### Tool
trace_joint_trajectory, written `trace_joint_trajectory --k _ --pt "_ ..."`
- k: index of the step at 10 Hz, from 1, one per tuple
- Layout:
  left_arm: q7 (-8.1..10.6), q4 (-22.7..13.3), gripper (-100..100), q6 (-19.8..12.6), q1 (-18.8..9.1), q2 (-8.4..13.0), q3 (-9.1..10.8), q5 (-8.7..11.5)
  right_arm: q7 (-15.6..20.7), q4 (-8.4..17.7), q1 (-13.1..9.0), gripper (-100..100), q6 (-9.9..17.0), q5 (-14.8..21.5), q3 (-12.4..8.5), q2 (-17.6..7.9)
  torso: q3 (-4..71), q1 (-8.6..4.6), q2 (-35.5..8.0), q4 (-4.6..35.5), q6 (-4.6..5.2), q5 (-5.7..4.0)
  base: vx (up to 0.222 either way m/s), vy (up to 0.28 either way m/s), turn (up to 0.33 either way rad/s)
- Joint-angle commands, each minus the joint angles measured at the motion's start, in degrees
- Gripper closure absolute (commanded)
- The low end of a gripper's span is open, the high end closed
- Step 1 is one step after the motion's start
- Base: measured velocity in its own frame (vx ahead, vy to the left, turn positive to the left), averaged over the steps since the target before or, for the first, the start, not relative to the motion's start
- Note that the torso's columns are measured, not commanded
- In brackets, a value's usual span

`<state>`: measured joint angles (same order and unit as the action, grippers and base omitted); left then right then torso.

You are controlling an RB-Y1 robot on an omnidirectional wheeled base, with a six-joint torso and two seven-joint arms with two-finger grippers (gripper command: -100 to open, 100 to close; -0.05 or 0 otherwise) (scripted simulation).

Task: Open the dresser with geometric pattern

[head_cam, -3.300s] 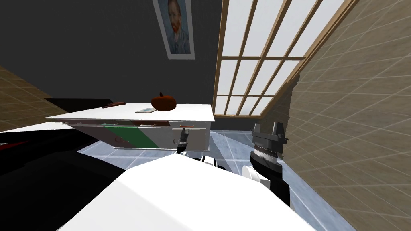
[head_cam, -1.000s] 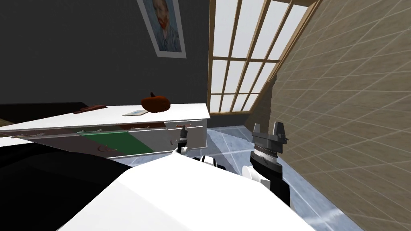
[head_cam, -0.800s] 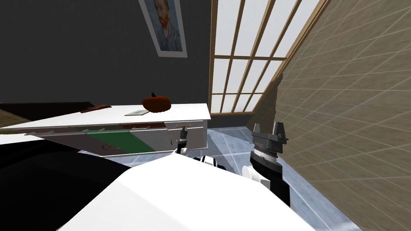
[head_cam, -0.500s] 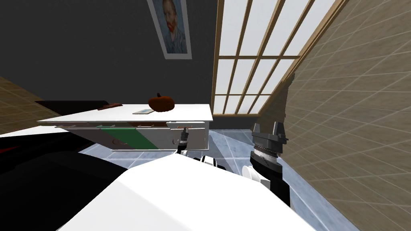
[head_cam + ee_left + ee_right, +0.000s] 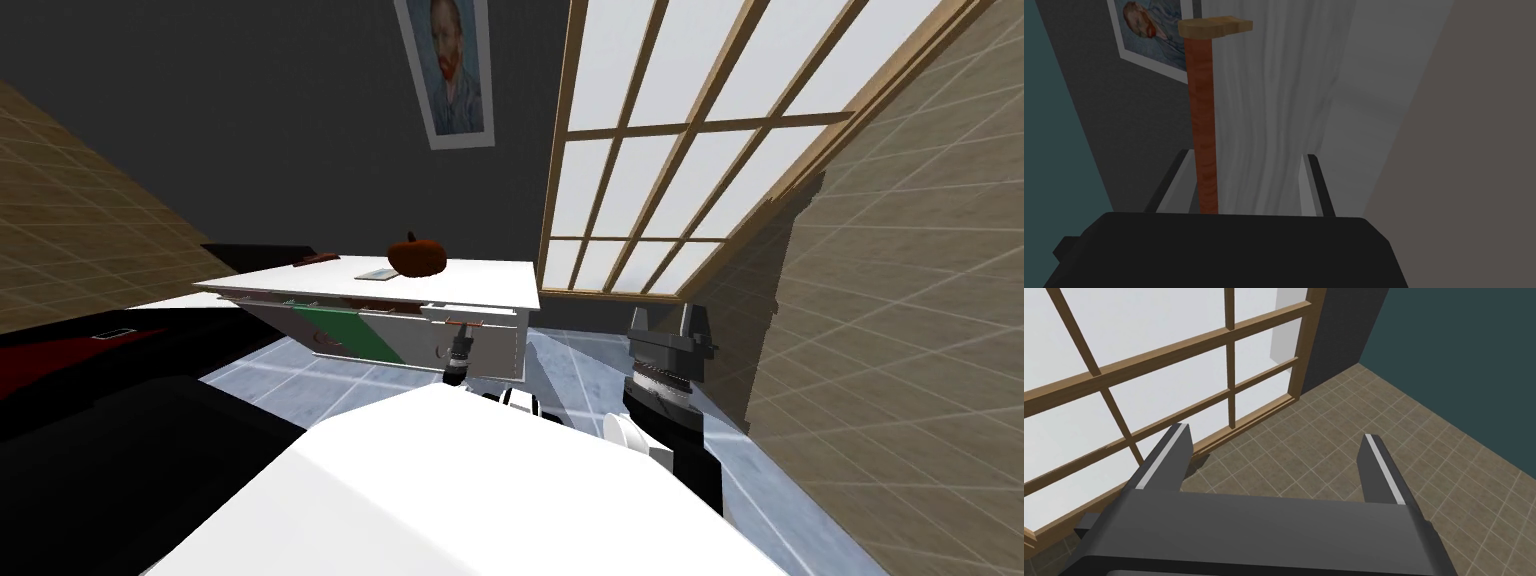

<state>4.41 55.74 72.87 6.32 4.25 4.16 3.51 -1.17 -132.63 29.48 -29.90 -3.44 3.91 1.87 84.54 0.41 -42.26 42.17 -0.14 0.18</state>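
The white dresser (image 5: pixel 470 283) has green and dark slanted panels on its front (image 5: pixel 345 335). My left gripper (image 5: pixel 461 330) reaches up to the reddish-brown handle (image 5: pixel 463 323) of the top right drawer (image 5: pixel 490 338), whose front stands slightly proud of the row. In the left wrist view the handle bar (image 5: pixel 1203 125) runs between the open fingers of the left gripper (image 5: pixel 1246 155), close against one finger (image 5: pixel 1176 182) and apart from the other. My right gripper (image 5: pixel 668 318) is raised beside the window, open and empty (image 5: pixel 1275 433).
A dark orange pumpkin (image 5: pixel 416 256), a flat book (image 5: pixel 377 272) and a small dark item (image 5: pixel 316 259) lie on the dresser top. A black and red bed (image 5: pixel 100 360) is at my left. Window (image 5: pixel 680 150) and tiled wall (image 5: pixel 900 350) close the right side.
The whole head view swung and rolled, so I have moved; the dresser now looks smaller and further right. The left gripper stays at the drawer handle. The right arm has not moved.
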Motion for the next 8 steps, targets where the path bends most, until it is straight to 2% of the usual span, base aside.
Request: trace_joint_trajectory --k 1,2,3,4,6,7,8 --pt "1.03 3.7 100 -0.72 3.43 -0.57 -2.19 -0.75 0.0 0.0 0.01 0 0.0 0.0 0.0 0.0 0.03 -0.06 0.09 -0.07 0.02 0.04 0.084 -0.032 0.149" --pt "0.87 2.76 100 -0.19 2.6 -0.37 -1.85 -0.65 0.0 0.0 0.0 0 0.0 0.0 0.0 0.0 0.05 -0.17 0.09 -0.02 0.15 0.0 0.029 -0.014 0.02" --pt "0.06 1.71 100 -0.73 0.62 -0.98 -0.17 -0.99 0.0 0.0 -0.01 0 0.0 0.0 0.0 0.0 -0.01 -0.23 -0.01 0.01 0.2 -0.03 -0.065 0.031 -0.17" --pt "-0.79 0.34 100 -1.19 -1.44 -1.59 1.53 -1.32 0.0 0.01 -0.03 0 0.01 0.0 0.0 0.0 -0.12 -0.24 -0.21 0.09 0.26 -0.05 -0.176 0.051 -0.226" --pt "-2.49 -2.41 100 -2.1 -5.19 -2.82 4.94 -1.98 0.0 0.01 -0.06 0 0.01 0.0 0.0 -0.01 -0.32 -0.27 -0.59 0.24 0.14 -0.12 -0.29 0.092 -0.282" --pt "-2.49 -2.41 100 -2.1 -5.56 -2.82 4.94 -1.98 0.0 0.01 -0.06 0 0.01 0.0 0.0 0.0 -0.27 -0.27 -0.51 0.28 0.0 -0.18 -0.188 0.027 -0.095" --pt "-3.35 -3.79 100 -2.55 -7.62 -3.43 6.64 -2.31 0.0 0.01 -0.03 0 0.01 0.0 0.0 0.0 0.0 -0.33 -0.09 0.3 -0.2 -0.31 -0.128 0.005 -0.116"
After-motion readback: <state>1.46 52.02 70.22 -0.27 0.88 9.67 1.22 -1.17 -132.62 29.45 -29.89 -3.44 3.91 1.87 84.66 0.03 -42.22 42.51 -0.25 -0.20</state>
